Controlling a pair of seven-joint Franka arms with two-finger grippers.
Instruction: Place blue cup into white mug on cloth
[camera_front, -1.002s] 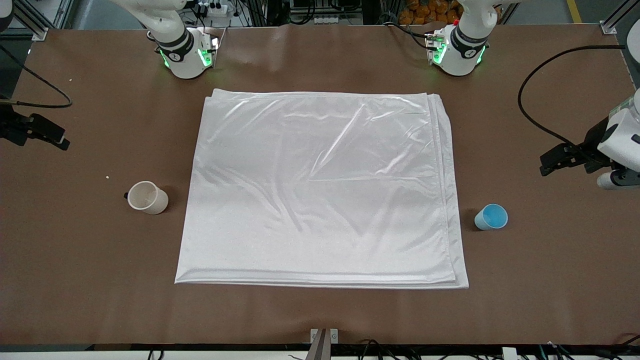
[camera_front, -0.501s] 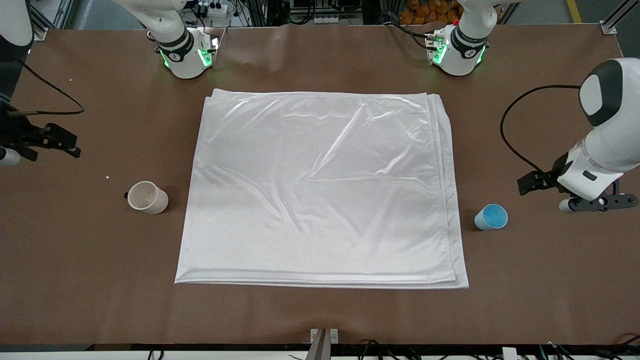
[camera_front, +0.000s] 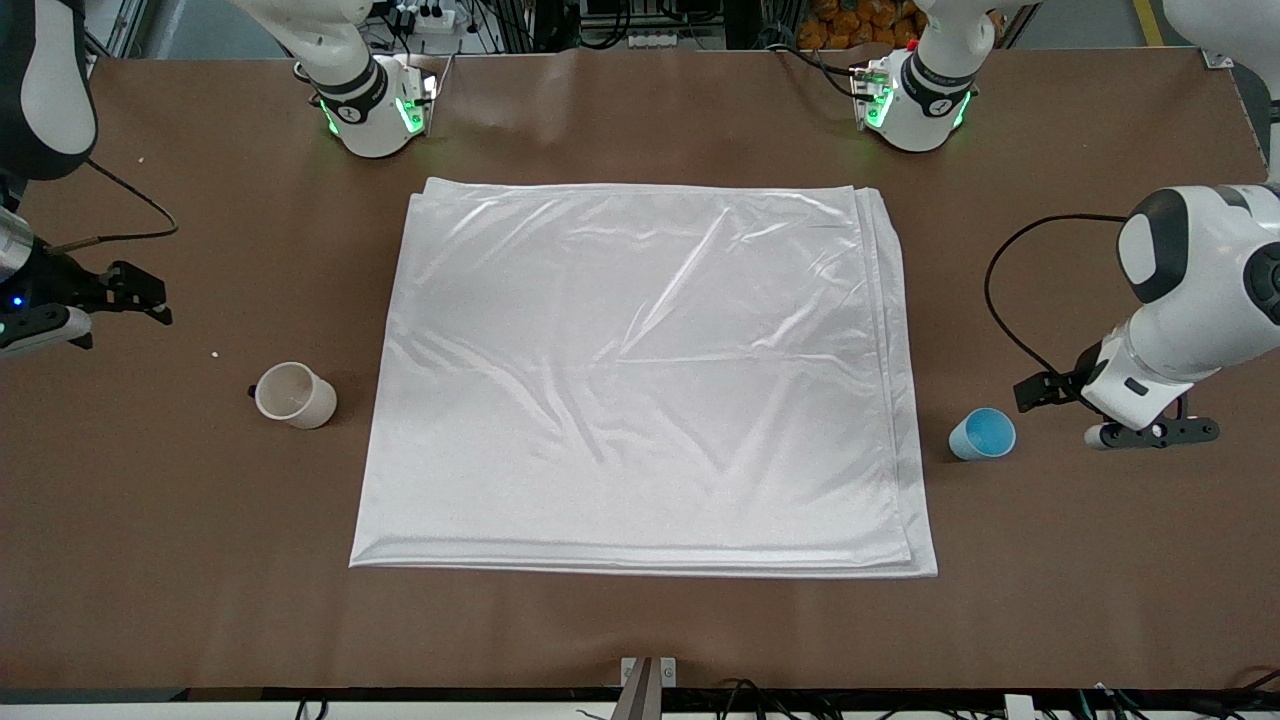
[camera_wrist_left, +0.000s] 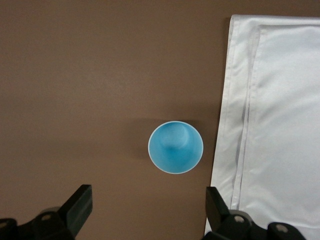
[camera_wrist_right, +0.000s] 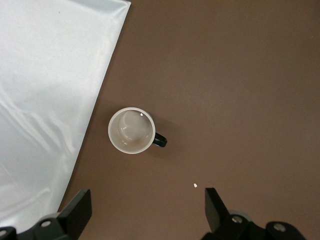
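The blue cup stands upright on the bare brown table, just off the cloth's edge toward the left arm's end. The white mug stands upright off the cloth toward the right arm's end, its dark handle pointing away from the cloth. The cloth lies flat in folded layers mid-table. My left gripper hangs open over bare table beside the blue cup, which shows ahead of the gripper. My right gripper hangs open over bare table beside the mug, which shows ahead of the gripper.
A small white crumb lies on the table near the mug, and shows in the right wrist view. A black cable loops from the left arm. The cloth edge runs close to the blue cup.
Both arms have swung in from the table's ends toward the cups, and the left gripper now hangs high over the table beside the blue cup. The cup, mug and cloth have not moved.
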